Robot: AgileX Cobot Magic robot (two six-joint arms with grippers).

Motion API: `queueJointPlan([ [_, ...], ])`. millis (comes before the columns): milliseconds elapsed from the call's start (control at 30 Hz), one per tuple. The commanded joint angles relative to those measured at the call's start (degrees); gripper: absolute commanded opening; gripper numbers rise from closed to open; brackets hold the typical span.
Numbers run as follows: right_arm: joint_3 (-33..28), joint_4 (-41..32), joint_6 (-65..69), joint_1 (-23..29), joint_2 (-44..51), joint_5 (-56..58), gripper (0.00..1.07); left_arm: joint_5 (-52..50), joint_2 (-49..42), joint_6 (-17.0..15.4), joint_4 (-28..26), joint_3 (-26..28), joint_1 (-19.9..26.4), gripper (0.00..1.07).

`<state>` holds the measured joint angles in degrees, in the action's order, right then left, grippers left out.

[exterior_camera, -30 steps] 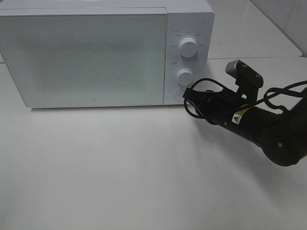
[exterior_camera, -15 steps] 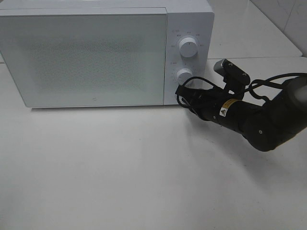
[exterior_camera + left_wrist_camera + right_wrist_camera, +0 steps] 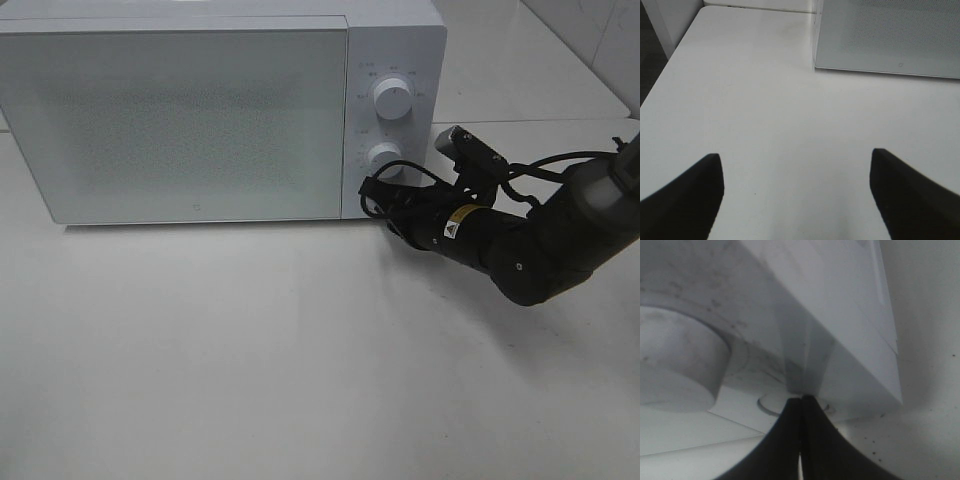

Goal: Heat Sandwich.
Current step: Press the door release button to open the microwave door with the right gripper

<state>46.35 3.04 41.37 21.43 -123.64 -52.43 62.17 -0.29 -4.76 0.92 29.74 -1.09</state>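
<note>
My right claw (image 3: 801, 402) is pinched fully shut with nothing in it. Its joined tips rest against the round button (image 3: 772, 402) at six o'clock of the lower knob (image 3: 385, 157) on the microwave (image 3: 200, 120). My left claw (image 3: 795, 155) is spread wide and empty above the bare table (image 3: 250, 350), with the microwave's lower corner off at about one o'clock from it.

I cannot see the sandwich in any view. The frosted door (image 3: 180, 125) is closed and I cannot see through it, so I cannot tell whether the sandwich sits inside.

I judge a sandwich to be light and soft, and easy to crush or pull apart in layers. I would rather lift it by whatever carries it. If I must grip the bread, I would close gently across a firmer crust edge and not on the middle.

The count is one microwave with one door, filling ten to one o'clock of the high view. It has two knobs, the upper knob (image 3: 392, 98) at twelve o'clock of the lower one, and one button. There are two claws and no sandwich in view.
</note>
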Motion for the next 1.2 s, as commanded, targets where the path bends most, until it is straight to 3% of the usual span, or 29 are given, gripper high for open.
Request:
queueJointPlan([
  [33, 1.0, -2.6, 0.2, 0.1, 0.2, -1.5, 0.00, -0.9, -1.0, 0.0, 0.5, -0.1, 0.3, 0.76],
  [333, 3.4, -4.7, 0.2, 1.3, 0.2, -1.5, 0.00, -0.9, -1.0, 0.0, 0.5, -0.1, 0.3, 0.76],
  [433, 3.4, -10.6, 0.1, 2.1, 0.2, -1.8, 0.00, -0.9, -1.0, 0.0, 0.5, -0.1, 0.3, 0.76],
  [600, 3.4, -14.4, 0.1, 2.1, 0.2, -4.9, 0.00, -0.9, -1.0, 0.0, 0.5, -0.1, 0.3, 0.76],
  [1200, 3.4, -15.4, -0.7, 2.1, 0.2, -14.0, 0.00, -0.9, -1.0, 0.0, 0.5, -0.1, 0.3, 0.76],
])
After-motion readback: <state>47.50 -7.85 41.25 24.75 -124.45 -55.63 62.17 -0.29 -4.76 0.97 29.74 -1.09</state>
